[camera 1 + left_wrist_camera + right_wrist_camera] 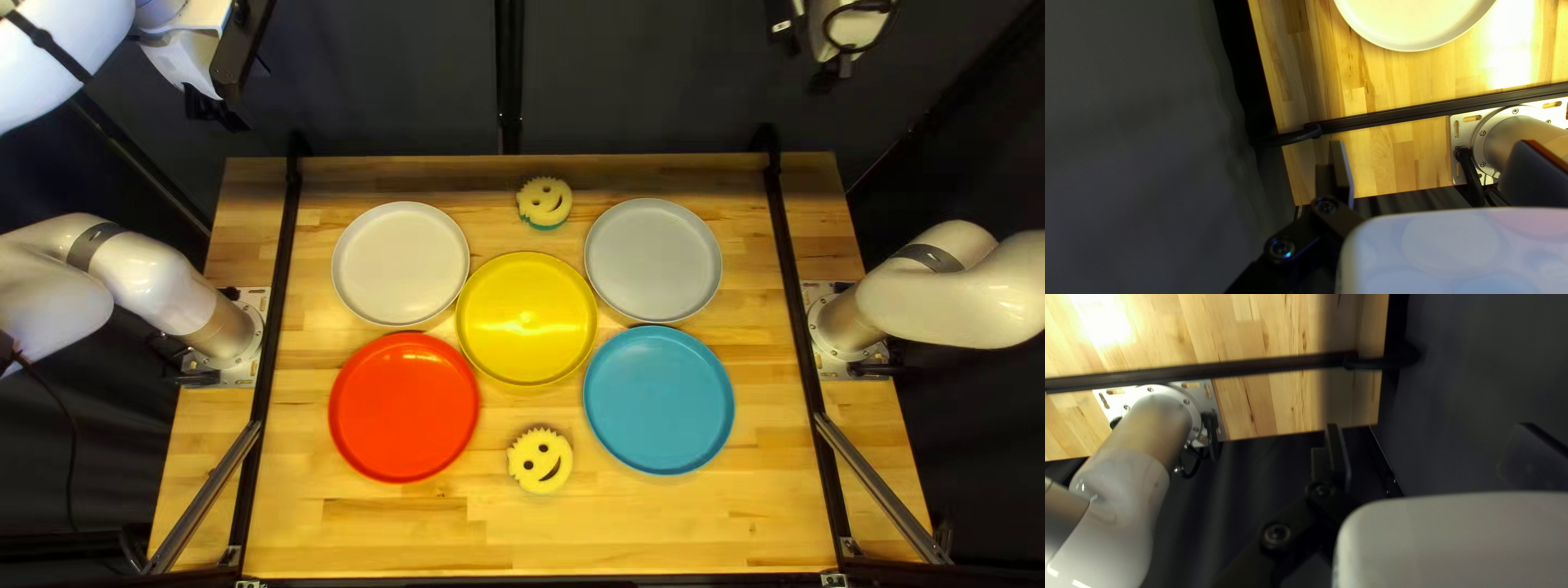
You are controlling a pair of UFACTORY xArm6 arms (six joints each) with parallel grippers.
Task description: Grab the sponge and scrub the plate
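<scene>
Wooden table (414, 539): pale planks, carrying five round plates and two sponges.
Far plates: white plate (400, 264) on the left, grey plate (653, 259) on the right.
Central plate: yellow plate (527, 316), shiny.
Near plates: red plate (404, 407) on the left, blue plate (659, 400) on the right.
Near sponge (540, 460): yellow, smiling face, lying on the table between the red and blue plates.
Far sponge (544, 200): also yellow and smiling, green edge below, lying between the white and grey plates.
Left end effector (214, 109): raised at far left, fingers wide apart, holding nothing.
Right end effector (833, 74): raised at far right, fingers wide apart, holding nothing.
</scene>
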